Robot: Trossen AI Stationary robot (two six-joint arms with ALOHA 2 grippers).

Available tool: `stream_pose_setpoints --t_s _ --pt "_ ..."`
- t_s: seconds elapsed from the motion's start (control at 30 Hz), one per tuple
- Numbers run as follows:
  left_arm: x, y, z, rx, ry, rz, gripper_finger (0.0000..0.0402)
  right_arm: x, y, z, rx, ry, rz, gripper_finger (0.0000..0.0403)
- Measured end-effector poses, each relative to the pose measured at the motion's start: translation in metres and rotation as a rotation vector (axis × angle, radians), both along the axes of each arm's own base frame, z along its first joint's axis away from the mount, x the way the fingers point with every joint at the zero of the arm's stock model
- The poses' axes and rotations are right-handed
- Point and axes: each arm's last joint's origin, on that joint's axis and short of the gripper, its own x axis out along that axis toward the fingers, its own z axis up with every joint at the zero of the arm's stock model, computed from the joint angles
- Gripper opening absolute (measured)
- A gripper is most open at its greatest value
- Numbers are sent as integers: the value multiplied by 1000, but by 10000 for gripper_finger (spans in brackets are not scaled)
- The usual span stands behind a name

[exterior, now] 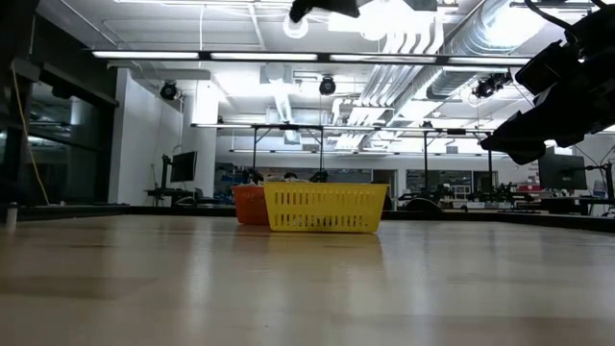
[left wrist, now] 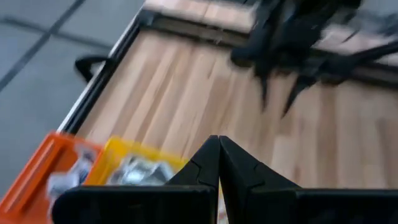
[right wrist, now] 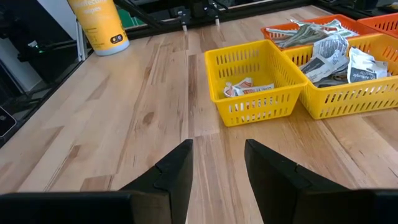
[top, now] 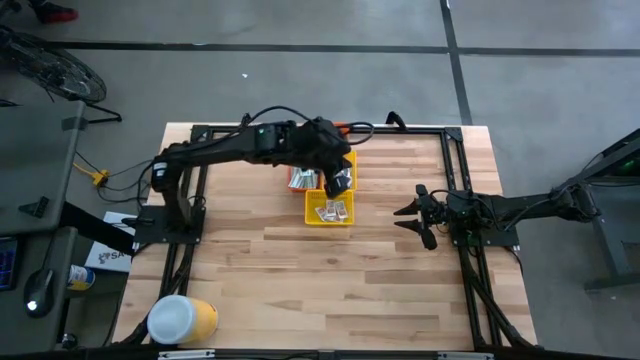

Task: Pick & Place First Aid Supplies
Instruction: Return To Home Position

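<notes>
The first aid supplies are small flat packets lying in plastic baskets at the table's far middle. A few [right wrist: 249, 87] lie in the nearer yellow basket [top: 330, 210]. Many more [right wrist: 339, 56] fill a second yellow basket [right wrist: 348, 81] and an orange basket [right wrist: 305, 31] behind it. My left gripper [left wrist: 219, 144] hangs shut above these baskets [top: 338, 185], and no packet shows between its fingertips. My right gripper [right wrist: 217, 149] waits open near the table's right side [top: 408, 217], pointing toward the baskets, with nothing between its fingers.
A yellow tub with a white lid [top: 182, 320] lies at the near left corner. Black frame rails [top: 455, 180] run along the table's left, right and far sides. Bare wood lies between the baskets and the near edge.
</notes>
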Motion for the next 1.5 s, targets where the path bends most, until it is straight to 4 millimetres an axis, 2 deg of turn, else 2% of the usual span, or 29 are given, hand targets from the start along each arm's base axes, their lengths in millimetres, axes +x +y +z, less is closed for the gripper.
stream_pose_setpoints --t_s 0.27,0.4,0.53,0.63,0.7,0.83,0.9,1.13,1.37,1.5 --pt "-11 -31 28 55 -184 -98 1 0 0 0 0 0 0 139" --pt "-18 -45 27 74 -181 -138 0 0 0 0 0 0 0 139" --pt "-30 -61 17 85 -173 -193 0 0 0 0 0 1 0 139" --pt "-56 -69 1 64 -187 -221 0 0 0 0 0 0 0 139" --pt "-75 -72 -9 64 -277 -233 0 0 0 0 0 -1 -1 139" --pt "-116 -76 -47 30 -350 -256 0 0 0 0 0 1 -1 139" --pt "-138 -76 -66 2 -343 -259 0 0 0 0 0 4 -1 139" --pt "-198 -71 -105 -40 -413 -250 0 0 0 0 0 3 -1 139" --pt "-240 -63 -133 24 -492 -212 0 0 0 -1 0 6 0 139" --pt "-259 -60 -158 43 -512 -217 0 0 0 -1 0 6 0 139"
